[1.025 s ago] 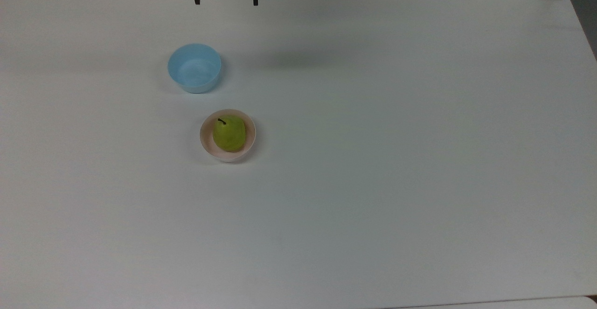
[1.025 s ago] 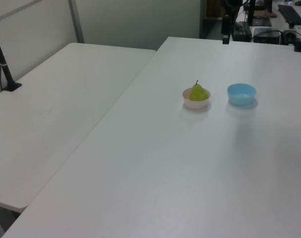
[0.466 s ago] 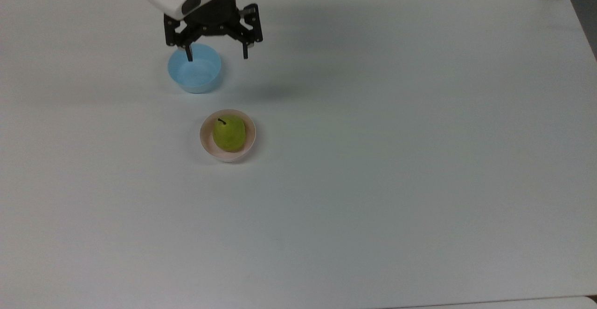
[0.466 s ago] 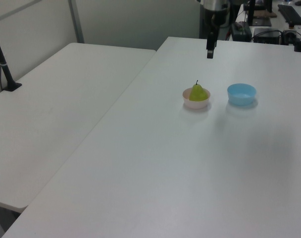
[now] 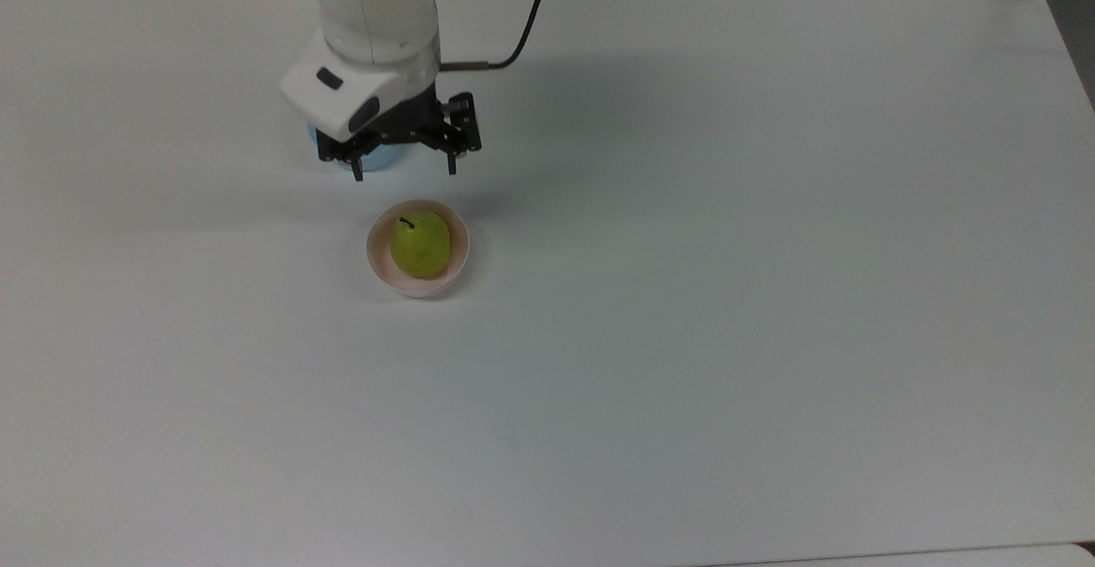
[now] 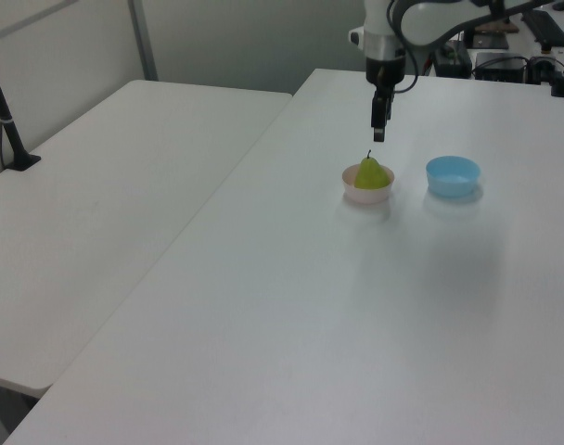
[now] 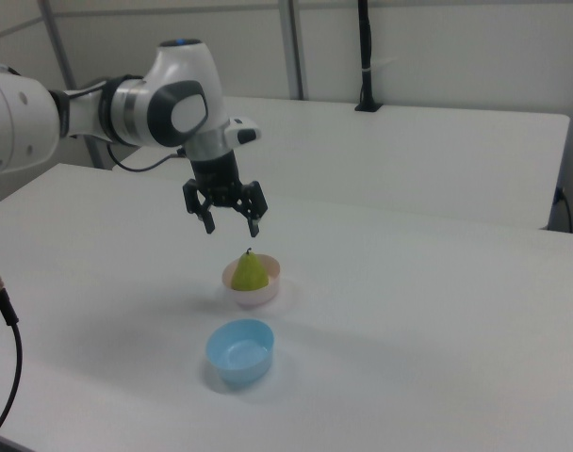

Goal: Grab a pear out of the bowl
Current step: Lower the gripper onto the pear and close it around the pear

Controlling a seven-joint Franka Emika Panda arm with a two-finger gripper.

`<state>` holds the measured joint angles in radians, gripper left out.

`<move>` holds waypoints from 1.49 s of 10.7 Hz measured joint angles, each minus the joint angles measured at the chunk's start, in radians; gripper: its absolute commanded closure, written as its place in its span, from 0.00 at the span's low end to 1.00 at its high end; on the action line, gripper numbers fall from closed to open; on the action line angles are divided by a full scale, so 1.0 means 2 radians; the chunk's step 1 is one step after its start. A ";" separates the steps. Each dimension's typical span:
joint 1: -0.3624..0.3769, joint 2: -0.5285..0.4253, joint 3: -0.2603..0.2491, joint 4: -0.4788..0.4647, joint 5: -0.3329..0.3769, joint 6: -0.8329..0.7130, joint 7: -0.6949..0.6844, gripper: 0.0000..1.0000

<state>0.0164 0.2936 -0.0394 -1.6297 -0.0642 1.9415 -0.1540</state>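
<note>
A yellow-green pear [image 5: 420,244] [image 6: 372,173] [image 7: 251,271] with a short dark stem lies in the small pale pink bowl [image 5: 377,262] [image 6: 367,196] [image 7: 257,297] on the white table [image 5: 684,293]. My gripper [image 5: 404,168] [image 6: 378,133] [image 7: 232,225] hangs open in the air above the pear, fingers pointing down and set wide apart. In the top view it shows just beyond the pink bowl, over the blue bowl. Nothing is between the fingers.
A light blue bowl [image 6: 453,176] [image 7: 239,352] stands beside the pink one; in the top view the white arm [image 5: 372,28] covers most of it. A second white table [image 6: 106,185] adjoins in the left view. A black post [image 7: 364,56] stands far behind.
The arm has swung in from the table's far edge toward the pink bowl and come lower. Its fingers stay open. The pear and both bowls have not moved.
</note>
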 measured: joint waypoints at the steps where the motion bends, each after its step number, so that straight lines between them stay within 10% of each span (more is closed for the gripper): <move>1: 0.000 0.014 0.000 0.000 0.000 0.007 0.000 0.07; 13: -0.007 0.084 0.000 -0.004 0.000 0.063 0.015 0.14; 16: -0.005 0.086 0.000 -0.007 0.000 0.066 0.015 0.35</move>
<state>0.0055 0.4659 -0.0397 -1.6432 -0.0643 2.0735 -0.1237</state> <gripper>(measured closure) 0.141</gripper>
